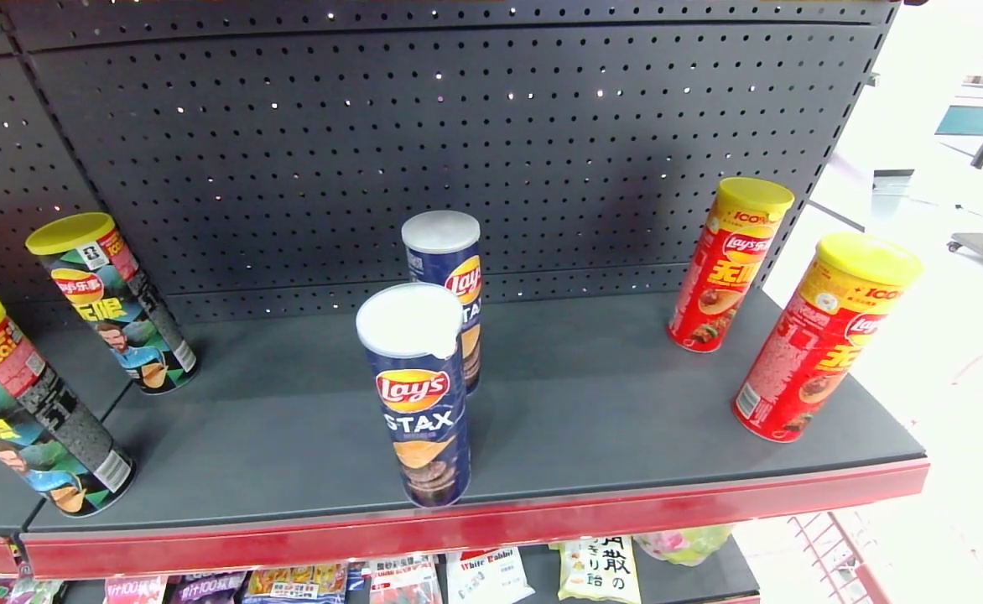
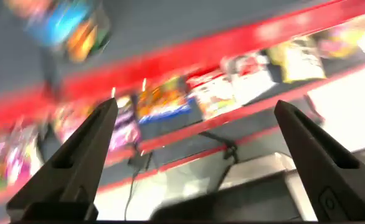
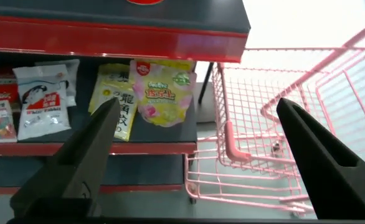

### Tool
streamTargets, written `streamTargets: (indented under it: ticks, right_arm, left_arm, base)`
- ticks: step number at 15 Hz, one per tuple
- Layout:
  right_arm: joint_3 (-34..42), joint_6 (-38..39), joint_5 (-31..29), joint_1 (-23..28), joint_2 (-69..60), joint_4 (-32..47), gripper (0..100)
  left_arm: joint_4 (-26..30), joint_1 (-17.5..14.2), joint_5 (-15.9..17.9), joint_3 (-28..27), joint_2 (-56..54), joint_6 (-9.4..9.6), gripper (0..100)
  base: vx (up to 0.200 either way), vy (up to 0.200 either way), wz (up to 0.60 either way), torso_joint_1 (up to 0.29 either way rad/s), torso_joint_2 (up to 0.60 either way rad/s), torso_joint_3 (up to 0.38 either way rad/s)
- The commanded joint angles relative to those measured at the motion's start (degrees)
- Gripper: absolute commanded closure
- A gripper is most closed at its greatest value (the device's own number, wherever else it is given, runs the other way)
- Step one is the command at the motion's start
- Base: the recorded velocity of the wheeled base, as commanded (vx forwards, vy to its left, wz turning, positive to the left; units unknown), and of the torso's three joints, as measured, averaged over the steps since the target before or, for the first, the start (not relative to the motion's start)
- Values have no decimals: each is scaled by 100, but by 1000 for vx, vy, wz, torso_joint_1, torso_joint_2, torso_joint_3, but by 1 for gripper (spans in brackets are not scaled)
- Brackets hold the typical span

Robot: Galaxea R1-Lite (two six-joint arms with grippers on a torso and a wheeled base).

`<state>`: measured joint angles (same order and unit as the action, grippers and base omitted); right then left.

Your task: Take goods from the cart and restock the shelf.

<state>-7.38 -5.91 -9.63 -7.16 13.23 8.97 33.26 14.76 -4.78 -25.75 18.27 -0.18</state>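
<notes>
Two blue chip cans stand upright on the dark shelf board [image 1: 592, 403], one at the front edge [image 1: 418, 394] and one behind it [image 1: 448, 277]. Two red cans with yellow lids [image 1: 730, 264] [image 1: 827, 335] stand at the right end. Two black-and-teal cans [image 1: 114, 302] [image 1: 22, 403] stand at the left. My left gripper [image 2: 196, 104] is open with nothing between its fingers, facing lower shelves of snack bags. My right gripper [image 3: 199, 102] is open and holds nothing, in front of the lower shelf and the pink wire cart [image 3: 282, 124].
The shelf has a red front lip [image 1: 475, 528] and a pegboard back wall [image 1: 458, 143]. Snack bags [image 3: 161, 93] lie on the lower shelf [image 3: 89, 148]. A corner of the pink cart [image 1: 835, 554] shows below the shelf's right end. Open floor lies to the right.
</notes>
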Motion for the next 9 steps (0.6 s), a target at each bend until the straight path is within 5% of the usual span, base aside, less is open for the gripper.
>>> streamTargets:
  ticks: [1,2,4,5,7,8,9]
  right_arm:
    - [78,2,23,935,-163,61,0]
    - [70,99,23,1173,-83,96,0]
    - [87,161,392,1155,-330,131,0]
    - [122,178,1183,812,-892,96,0]
    - [175,152,1446,742,-1323,43,0]
    - [175,152,1446,742,-1323,43,0]
    - [632,231,1227,724,-1323,-888,0]
  left_arm:
    - [296,-1107,-304,509,-1256,-377,0]
    - [234,-1424,-304,694,-1291,-430,0]
    - [-65,-1538,65,870,-1660,-439,0]
    - [-258,-1485,680,984,-1827,-386,0]
    - [-1823,-1485,777,1740,-1827,-351,0]
    - [-1823,-1485,777,1740,-1827,-351,0]
    - [-3071,-1485,777,2311,-1827,-272,0]
  base:
    - [0,0,0,0,0,0]
    - [0,0,0,0,0,0]
    - [0,0,0,0,0,0]
    - [0,0,0,0,0,0]
    - [0,0,0,0,0,0]
    - [0,0,0,0,0,0]
    - [0,0,0,0,0,0]
